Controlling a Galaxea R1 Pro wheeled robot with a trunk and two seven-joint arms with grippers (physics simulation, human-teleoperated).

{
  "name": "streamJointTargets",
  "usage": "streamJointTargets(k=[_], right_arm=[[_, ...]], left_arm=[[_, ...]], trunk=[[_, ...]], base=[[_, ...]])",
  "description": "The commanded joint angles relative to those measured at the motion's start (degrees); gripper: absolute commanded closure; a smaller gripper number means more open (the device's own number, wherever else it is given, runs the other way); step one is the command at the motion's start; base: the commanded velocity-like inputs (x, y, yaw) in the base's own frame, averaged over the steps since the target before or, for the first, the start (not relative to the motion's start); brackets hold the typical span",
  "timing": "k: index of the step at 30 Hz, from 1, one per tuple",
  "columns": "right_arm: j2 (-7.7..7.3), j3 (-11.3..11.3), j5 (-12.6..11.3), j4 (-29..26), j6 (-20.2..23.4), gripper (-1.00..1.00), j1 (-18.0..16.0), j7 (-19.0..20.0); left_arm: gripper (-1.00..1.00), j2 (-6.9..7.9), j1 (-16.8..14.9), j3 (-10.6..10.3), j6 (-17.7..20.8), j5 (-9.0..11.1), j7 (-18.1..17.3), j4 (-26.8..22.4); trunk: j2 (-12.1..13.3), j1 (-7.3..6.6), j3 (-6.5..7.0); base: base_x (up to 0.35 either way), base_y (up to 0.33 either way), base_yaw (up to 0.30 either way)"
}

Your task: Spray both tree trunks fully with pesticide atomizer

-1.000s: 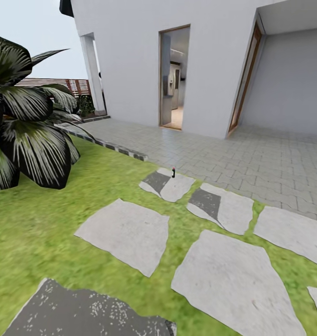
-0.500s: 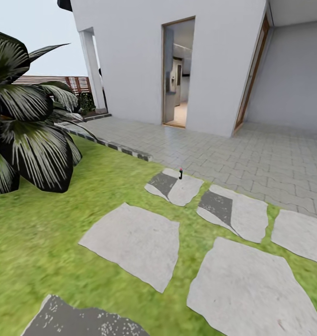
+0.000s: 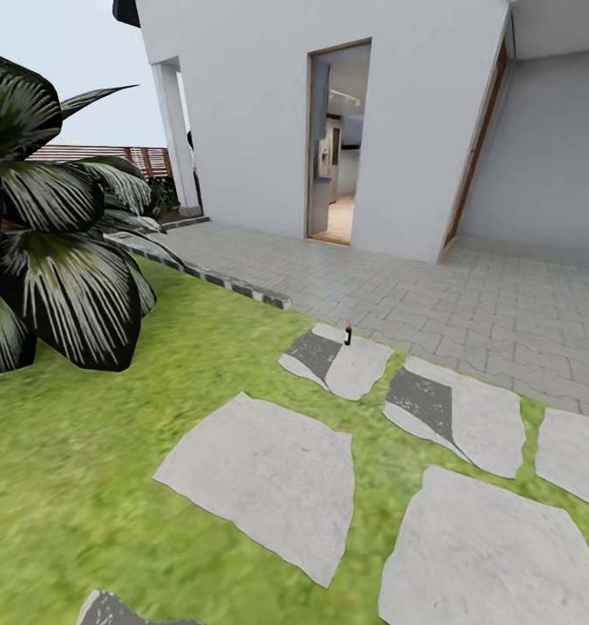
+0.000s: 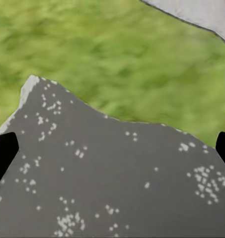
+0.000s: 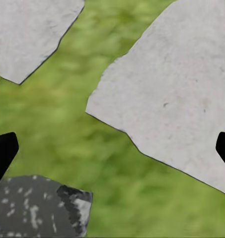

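A tiny dark upright object with a red top stands on a pale stepping stone at the far edge of the lawn; it is too small to identify. The thick-trunked trees are out of view. My left gripper hangs open over a dark speckled stone and grass, its black fingertips spread to the picture's sides. My right gripper is open too, with nothing between its fingers, above grass and a pale stone slab.
A broad-leaved dark bush fills the left. Several flat stepping stones cross the grass. Beyond lie grey paving with a kerb, a white house with an open doorway, and a slatted fence.
The whole head view has shifted: stones, doorway and the small red-topped object sit further right and lower, so the camera has moved. Nothing in the scene itself has moved.
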Motion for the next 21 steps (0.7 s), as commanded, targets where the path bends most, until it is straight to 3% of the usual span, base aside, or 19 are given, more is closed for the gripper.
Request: streamJointTargets(k=[1,11,21], right_arm=[[-0.01,0.00,0.06,0.02,-0.17,-1.00,-0.02,-0.04],[-0.01,0.00,0.06,0.02,-0.17,-1.00,-0.02,-0.04],[-0.01,0.00,0.06,0.02,-0.17,-1.00,-0.02,-0.04]], left_arm=[[-1.00,0.02,-0.04,-0.19,-0.18,0.60,0.02,0.07],[-1.00,0.02,-0.04,-0.19,-0.18,0.64,0.02,0.17],[-1.00,0.02,-0.04,-0.19,-0.18,0.66,0.02,0.17]], trunk=[[-0.02,0.02,-0.05],[-0.02,0.02,-0.05],[-0.02,0.02,-0.05]], base=[[0.287,0.209,0.000],[0.287,0.209,-0.041],[0.287,0.211,-0.223]])
